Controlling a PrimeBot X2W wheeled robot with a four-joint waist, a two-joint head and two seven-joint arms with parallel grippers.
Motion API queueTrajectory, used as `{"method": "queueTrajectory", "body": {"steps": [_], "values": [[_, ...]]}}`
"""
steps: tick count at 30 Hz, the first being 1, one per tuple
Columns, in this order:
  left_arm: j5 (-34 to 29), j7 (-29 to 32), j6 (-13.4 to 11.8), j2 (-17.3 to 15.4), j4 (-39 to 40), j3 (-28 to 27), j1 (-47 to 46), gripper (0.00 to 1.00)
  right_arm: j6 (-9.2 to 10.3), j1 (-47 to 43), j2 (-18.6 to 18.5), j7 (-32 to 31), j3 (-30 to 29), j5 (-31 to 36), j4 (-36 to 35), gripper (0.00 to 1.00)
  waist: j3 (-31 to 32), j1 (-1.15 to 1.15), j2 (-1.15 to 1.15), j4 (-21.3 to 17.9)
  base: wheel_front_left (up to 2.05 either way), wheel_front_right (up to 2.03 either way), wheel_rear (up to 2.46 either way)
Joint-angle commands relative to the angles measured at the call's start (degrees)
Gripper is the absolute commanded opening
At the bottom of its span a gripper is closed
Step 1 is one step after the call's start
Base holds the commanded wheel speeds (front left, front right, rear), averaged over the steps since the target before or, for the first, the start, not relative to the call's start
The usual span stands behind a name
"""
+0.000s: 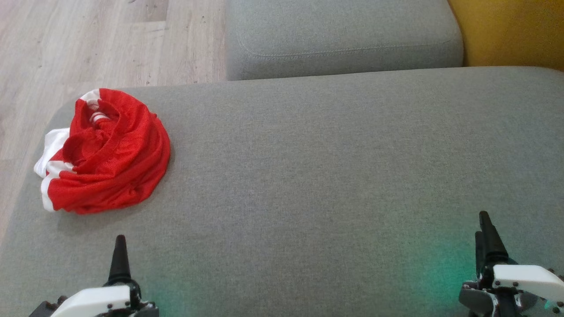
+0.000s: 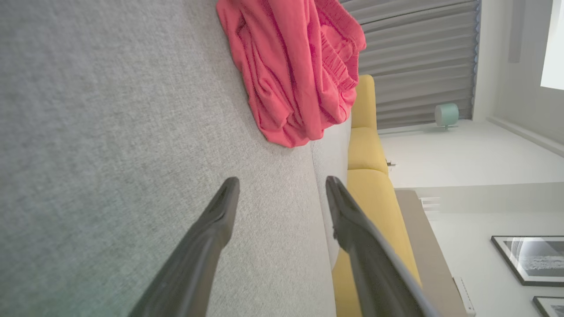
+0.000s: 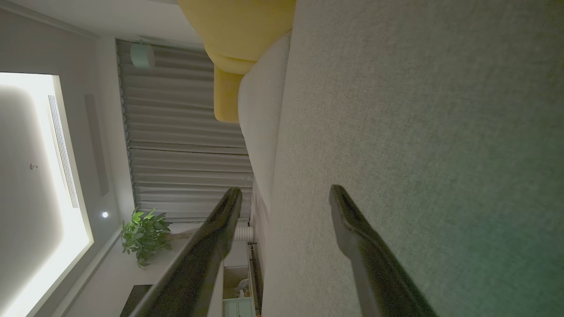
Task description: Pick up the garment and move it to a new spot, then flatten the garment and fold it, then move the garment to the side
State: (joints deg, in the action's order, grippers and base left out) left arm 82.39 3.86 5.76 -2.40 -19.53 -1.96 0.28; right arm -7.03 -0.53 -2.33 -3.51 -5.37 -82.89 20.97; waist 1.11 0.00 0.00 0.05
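A red garment with white trim (image 1: 108, 152) lies crumpled in a heap at the far left of the grey couch seat (image 1: 317, 176), near its left edge. The left wrist view shows the same garment (image 2: 295, 75) ahead of the fingers, some way off. My left gripper (image 1: 120, 246) hovers low over the seat just in front of the heap, open with nothing between its fingers (image 2: 220, 211). My right gripper (image 1: 484, 229) stands far to the right over bare fabric, also open and empty (image 3: 285, 198).
A second grey cushion (image 1: 339, 39) sits behind the seat, with a yellow one (image 1: 515, 31) at the back right. Wooden floor (image 1: 88, 44) lies beyond the seat's left edge. A curtain, a potted plant (image 3: 145, 235) and framed pictures (image 2: 528, 259) stand in the room.
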Motion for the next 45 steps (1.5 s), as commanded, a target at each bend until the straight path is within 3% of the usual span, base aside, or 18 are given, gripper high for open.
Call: {"method": "queueTrajectory", "body": {"steps": [1, 8, 45], "values": [[-1.51, -0.71, -0.13, -0.19, 2.24, -0.13, -2.02, 1.00, -0.08, 2.31, -0.18, 0.48, 0.56, 1.52, -2.05, 1.00, 0.06, 0.00, 0.00, 0.01, 0.00, 0.00, 0.00], [-7.31, -1.90, -1.75, -0.21, 3.33, 0.59, -1.73, 1.00, -0.10, 2.12, -0.20, 1.67, 1.28, 8.61, -2.89, 1.00, 0.66, 0.00, 0.00, 0.11, 0.00, 0.00, 0.00], [-35.11, -8.19, -5.36, -0.31, 6.06, 5.14, -0.10, 1.00, -0.24, 0.54, -0.33, 7.92, 7.85, 35.01, -4.33, 1.00, 3.62, 0.00, 0.00, 0.72, 0.00, 0.00, 0.00]]}}
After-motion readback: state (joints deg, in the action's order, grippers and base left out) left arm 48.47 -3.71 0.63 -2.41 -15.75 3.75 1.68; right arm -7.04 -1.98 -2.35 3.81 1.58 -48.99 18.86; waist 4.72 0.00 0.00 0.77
